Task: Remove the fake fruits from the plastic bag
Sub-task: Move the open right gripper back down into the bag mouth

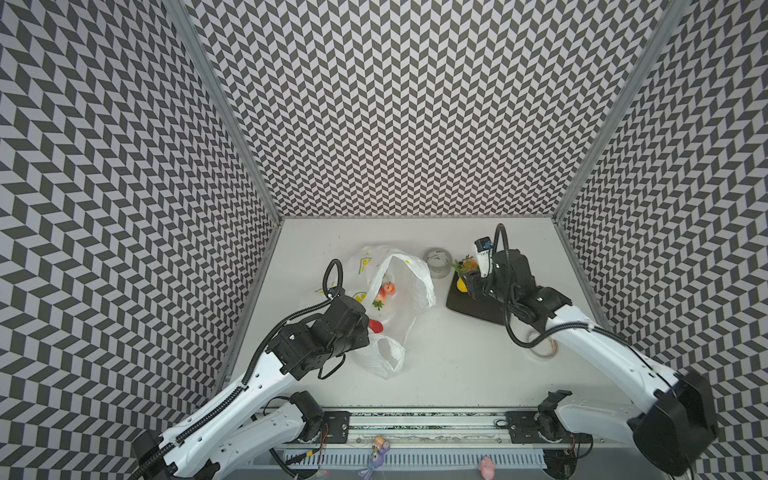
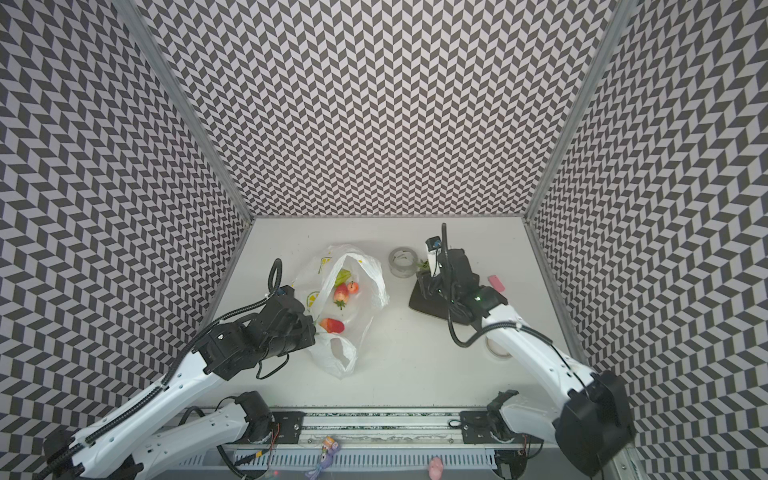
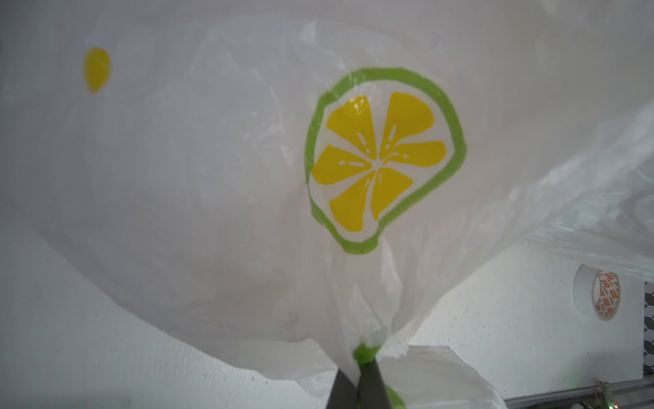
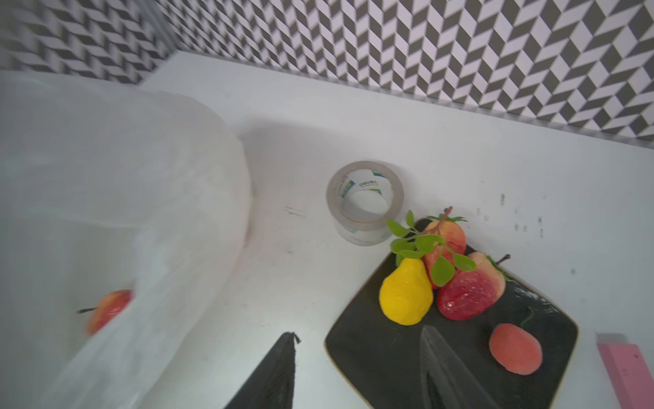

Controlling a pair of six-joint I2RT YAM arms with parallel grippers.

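The white plastic bag [image 1: 409, 286] printed with lemon slices lies left of centre with its mouth gaping. Inside show a strawberry [image 2: 340, 293] and a small orange-red fruit [image 2: 353, 287]. Another strawberry [image 2: 332, 325] lies in the bag's folds near my left gripper [image 3: 361, 364]. That gripper is shut on a bunched edge of the bag [image 3: 177, 177]. My right gripper [image 4: 359, 333] hangs open and holds nothing over the edge of a black plate [image 4: 382, 368]. On the plate lie a yellow pear [image 4: 406, 295], two strawberries [image 4: 467, 290] and an orange-red fruit [image 4: 515, 348].
A clear tape roll [image 1: 437, 262] stands between the bag and the plate. A second tape roll [image 1: 542, 347] lies under the right arm. A pink block [image 2: 495, 281] sits right of the plate. Patterned walls close in the back and both sides.
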